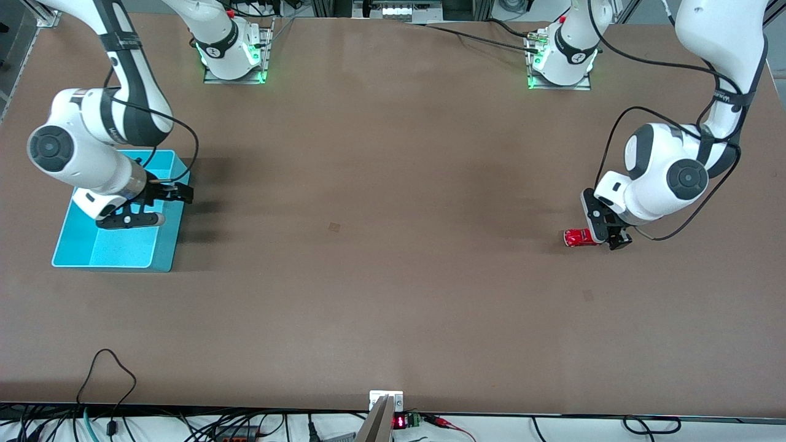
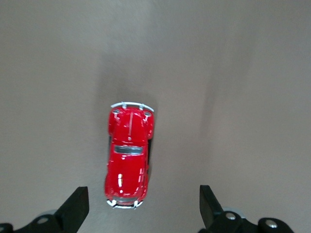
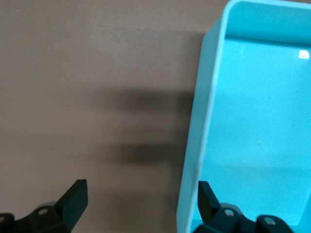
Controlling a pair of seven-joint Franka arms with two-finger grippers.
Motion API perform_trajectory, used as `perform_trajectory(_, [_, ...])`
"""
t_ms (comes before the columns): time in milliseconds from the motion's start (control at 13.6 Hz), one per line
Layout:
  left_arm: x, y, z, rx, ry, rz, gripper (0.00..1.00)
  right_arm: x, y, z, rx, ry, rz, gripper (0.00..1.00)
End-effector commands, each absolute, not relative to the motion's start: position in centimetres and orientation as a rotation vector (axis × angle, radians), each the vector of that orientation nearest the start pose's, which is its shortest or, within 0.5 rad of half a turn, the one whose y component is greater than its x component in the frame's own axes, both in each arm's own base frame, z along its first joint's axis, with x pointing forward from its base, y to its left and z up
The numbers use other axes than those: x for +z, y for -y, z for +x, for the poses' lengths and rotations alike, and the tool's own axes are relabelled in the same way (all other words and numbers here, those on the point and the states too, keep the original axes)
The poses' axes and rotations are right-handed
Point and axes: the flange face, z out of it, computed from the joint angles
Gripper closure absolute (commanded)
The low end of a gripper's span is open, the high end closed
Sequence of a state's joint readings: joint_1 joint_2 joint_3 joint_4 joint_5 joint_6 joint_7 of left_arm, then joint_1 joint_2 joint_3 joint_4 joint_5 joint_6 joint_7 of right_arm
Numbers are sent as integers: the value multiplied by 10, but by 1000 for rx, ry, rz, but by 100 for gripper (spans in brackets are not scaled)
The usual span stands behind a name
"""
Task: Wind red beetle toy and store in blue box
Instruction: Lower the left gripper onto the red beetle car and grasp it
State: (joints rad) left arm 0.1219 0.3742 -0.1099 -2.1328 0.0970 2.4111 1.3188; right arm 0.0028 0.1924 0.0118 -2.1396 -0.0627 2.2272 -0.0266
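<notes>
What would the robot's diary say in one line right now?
left claw: open over red beetle toy on table | right claw: open, straddling blue box wall | toy not yet stored

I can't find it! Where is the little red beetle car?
The red beetle toy sits on the table at the left arm's end, under the open left end effector.

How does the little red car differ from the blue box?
The red beetle toy is tiny, rounded and glossy red; the blue box is far larger, straight-walled and light blue. The toy sits under the open left end effector; the box sits under the open right end effector. Both rest on the table.
</notes>
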Motion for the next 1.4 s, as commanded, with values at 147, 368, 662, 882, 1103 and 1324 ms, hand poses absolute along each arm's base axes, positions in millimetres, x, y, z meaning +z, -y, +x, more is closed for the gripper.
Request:
perform_trajectory(147, [217, -8, 571, 49, -2094, -2337, 0, 289, -33, 554, 120, 53, -3182, 0])
perform_trajectory(368, [204, -6, 569, -23, -2151, -2246, 0, 273, -34, 555, 125, 50, -3180, 0])
perform_trajectory(662, [191, -9, 560, -6, -2154, -2265, 0, 254, -31, 555, 157, 38, -3177, 0])
perform_trajectory(882, [185, -7, 553, 12, -2166, -2269, 11, 251, -30, 554, 164, 28, -3177, 0])
perform_trajectory(1103, [189, -7, 554, 7, -2168, -2261, 29, 250, -32, 554, 168, -15, -3179, 0])
perform_trajectory(1324, [191, -7, 555, 0, -2168, -2254, 52, 250, -32, 554, 168, -15, -3179, 0])
